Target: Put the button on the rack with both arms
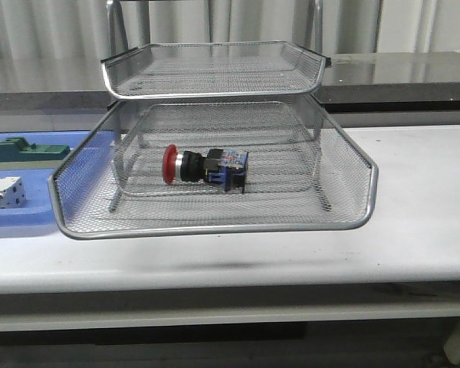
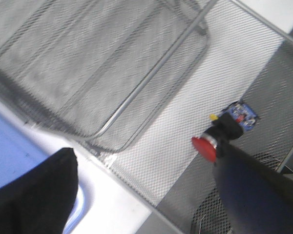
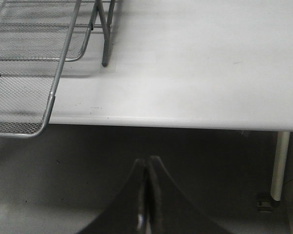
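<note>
The button [image 1: 205,166] lies on its side in the wide lower tray of the silver wire-mesh rack [image 1: 215,228], red head to the left and blue-black block to the right. Neither arm shows in the front view. In the left wrist view my left gripper [image 2: 144,156] is open and empty, its fingers [image 2: 39,195] wide apart above the rack [image 2: 151,78]. The button [image 2: 228,127] lies free on the mesh just past the other finger. In the right wrist view my right gripper [image 3: 147,163] is shut and empty, in front of the table's edge, apart from the rack [image 3: 53,92].
A flat blue tray [image 1: 15,218] lies left of the rack and holds a green block [image 1: 23,149] and a white boxy part [image 1: 4,192]. The rack's upper tier [image 1: 215,69] overhangs the back of the lower tray. White tabletop [image 1: 422,199] extends to the right.
</note>
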`<move>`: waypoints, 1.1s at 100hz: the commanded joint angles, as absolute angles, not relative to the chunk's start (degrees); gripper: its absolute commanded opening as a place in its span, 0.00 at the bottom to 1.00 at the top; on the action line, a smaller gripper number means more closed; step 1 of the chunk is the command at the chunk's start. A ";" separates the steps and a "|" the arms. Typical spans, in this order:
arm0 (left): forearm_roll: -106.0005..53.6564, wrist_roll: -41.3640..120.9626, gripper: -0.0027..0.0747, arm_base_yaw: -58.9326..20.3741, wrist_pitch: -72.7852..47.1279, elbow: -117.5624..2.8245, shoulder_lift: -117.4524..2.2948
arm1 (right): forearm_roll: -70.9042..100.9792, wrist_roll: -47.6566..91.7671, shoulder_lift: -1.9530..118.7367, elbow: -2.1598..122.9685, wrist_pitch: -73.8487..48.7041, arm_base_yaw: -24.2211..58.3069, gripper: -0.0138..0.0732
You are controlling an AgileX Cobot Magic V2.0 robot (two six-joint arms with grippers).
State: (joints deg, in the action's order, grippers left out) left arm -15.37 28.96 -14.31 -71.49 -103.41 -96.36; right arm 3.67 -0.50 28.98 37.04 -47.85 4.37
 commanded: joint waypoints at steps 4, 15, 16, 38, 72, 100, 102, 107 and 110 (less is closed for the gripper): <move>-17.25 28.03 0.74 -8.06 -73.00 -99.33 -88.47 | 3.47 0.00 29.08 38.87 -44.42 3.93 0.08; -17.25 28.03 0.74 -2.33 -71.05 -92.83 -83.53 | 3.47 0.00 29.08 38.87 -44.42 3.93 0.08; -17.25 28.03 0.74 -2.00 -70.86 -91.89 -82.82 | 3.47 0.00 29.08 38.87 -44.42 3.93 0.08; -20.16 28.31 0.74 5.47 -58.10 -74.55 -70.74 | 3.47 0.00 29.08 38.87 -44.42 3.93 0.08; -24.43 28.68 0.74 5.76 -32.01 -44.49 -48.82 | 3.47 0.00 29.08 38.87 -44.42 3.93 0.08; -27.60 28.68 0.74 5.76 -22.36 -27.10 -31.61 | 3.47 0.00 29.08 38.87 -44.42 3.93 0.08; -28.14 28.68 0.74 5.76 -21.92 -26.19 -30.43 | 3.47 0.00 29.08 38.87 -44.42 3.93 0.08; -29.87 28.68 0.74 5.76 -20.99 -24.21 -27.67 | 3.47 0.00 29.08 38.87 -44.42 3.93 0.08; -30.92 28.68 0.74 5.76 -20.21 -23.26 -26.14 | 3.47 0.00 29.08 38.87 -44.42 3.93 0.08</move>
State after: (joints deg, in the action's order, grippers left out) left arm -26.47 28.89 5.58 -26.41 -24.70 -30.23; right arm 3.67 -0.50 28.98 37.04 -47.85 4.37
